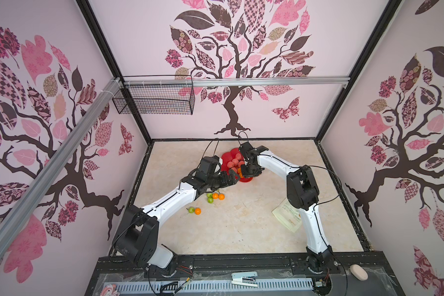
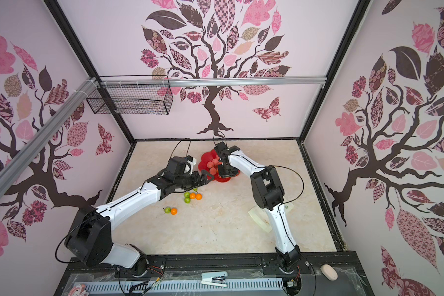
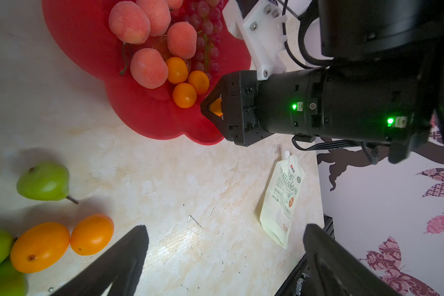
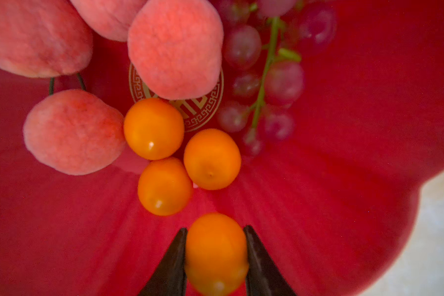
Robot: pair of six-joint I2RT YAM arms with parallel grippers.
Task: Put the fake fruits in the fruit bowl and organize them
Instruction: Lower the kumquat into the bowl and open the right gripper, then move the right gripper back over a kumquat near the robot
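Observation:
The red fruit bowl (image 1: 226, 164) (image 4: 356, 128) holds several pink peaches (image 4: 174, 48), a dark-red grape bunch (image 4: 267, 77) and three oranges (image 4: 154, 128) near its gold emblem. My right gripper (image 4: 215, 228) hangs low over the bowl's near petal, shut on a fourth orange (image 4: 215, 253); the left wrist view shows that orange (image 3: 217, 107) between the jaws. My left gripper (image 3: 226, 228) is open and empty above the table, just beside the bowl. Loose on the table lie green pears (image 3: 44, 182) (image 1: 191, 210) and oranges (image 3: 40, 246) (image 1: 221, 196) (image 1: 197, 211).
A cream printed pouch (image 1: 290, 215) (image 3: 282, 200) lies by the right arm's forearm. A black wire basket (image 1: 154, 100) hangs on the back-left rail. The two grippers are close together at the bowl's near edge.

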